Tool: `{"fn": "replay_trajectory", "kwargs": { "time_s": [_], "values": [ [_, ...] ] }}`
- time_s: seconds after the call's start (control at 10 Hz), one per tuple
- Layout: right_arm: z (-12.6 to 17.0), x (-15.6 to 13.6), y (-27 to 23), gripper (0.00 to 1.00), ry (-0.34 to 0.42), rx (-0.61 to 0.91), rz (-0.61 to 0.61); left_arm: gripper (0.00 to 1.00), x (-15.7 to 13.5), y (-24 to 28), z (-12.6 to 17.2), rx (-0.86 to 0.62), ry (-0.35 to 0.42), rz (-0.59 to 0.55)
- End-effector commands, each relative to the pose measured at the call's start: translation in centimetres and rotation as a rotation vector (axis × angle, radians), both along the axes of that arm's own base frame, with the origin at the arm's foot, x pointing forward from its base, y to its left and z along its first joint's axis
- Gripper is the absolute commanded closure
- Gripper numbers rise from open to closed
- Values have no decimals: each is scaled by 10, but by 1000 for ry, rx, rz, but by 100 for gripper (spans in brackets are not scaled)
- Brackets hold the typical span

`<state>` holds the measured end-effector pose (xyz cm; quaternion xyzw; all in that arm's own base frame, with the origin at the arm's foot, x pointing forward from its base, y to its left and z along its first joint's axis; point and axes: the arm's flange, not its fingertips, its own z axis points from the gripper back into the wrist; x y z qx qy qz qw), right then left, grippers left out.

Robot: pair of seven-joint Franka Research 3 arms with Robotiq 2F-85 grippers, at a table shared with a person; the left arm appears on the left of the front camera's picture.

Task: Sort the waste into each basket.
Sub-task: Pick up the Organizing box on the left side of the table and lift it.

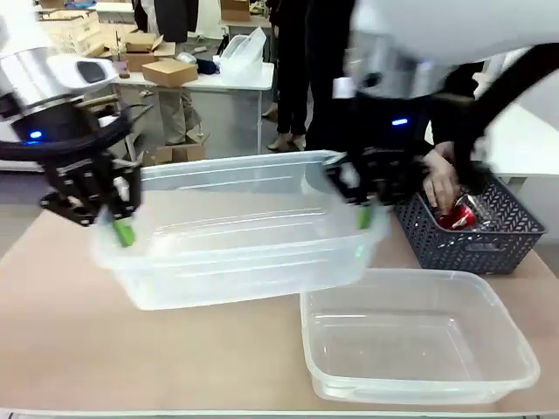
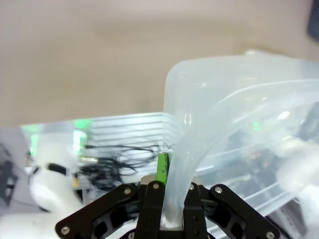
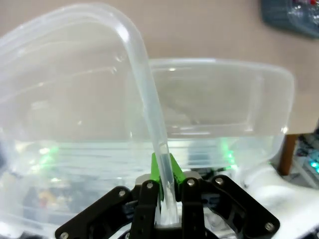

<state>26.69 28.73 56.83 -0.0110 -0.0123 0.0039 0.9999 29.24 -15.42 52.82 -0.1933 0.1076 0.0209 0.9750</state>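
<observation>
I have both arms on 1 clear tub (image 1: 244,231): my left gripper (image 1: 120,225) is pinched on its left rim, my right gripper (image 1: 360,209) on its right rim. The 2nd tub (image 1: 419,336) sits just in front of it. Right of the held tub, a person's hand (image 1: 442,179) reaches into the dark lattice basket (image 1: 472,240), touching a red can (image 1: 458,216).

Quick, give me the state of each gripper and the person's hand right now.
Left gripper: closed on the tub's left rim.
Right gripper: closed on the tub's right rim.
Person's hand: in the dark basket; grip cannot be told.
</observation>
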Motion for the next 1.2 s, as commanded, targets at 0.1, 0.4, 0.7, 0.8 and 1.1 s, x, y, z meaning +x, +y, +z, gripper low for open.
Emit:
{"fn": "replay_trajectory", "kwargs": {
  "time_s": [0.1,0.4,0.7,0.8,1.1],
  "values": [
    [-34,-1,-77,94,-8,-28,-42,95,7,-28,12,40,-118,90],
    [-48,-8,-88,94,-34,92,-113,95,31,-46,-1,116,-195,52],
    [-52,-11,-87,94,-43,109,-166,95,54,-50,-16,102,-160,69],
    [-41,-9,-70,94,-45,138,-112,95,54,-47,-15,84,-164,75],
    [-41,-9,-70,94,-45,138,-112,95,42,-66,-22,92,-142,35]
  ]
}}
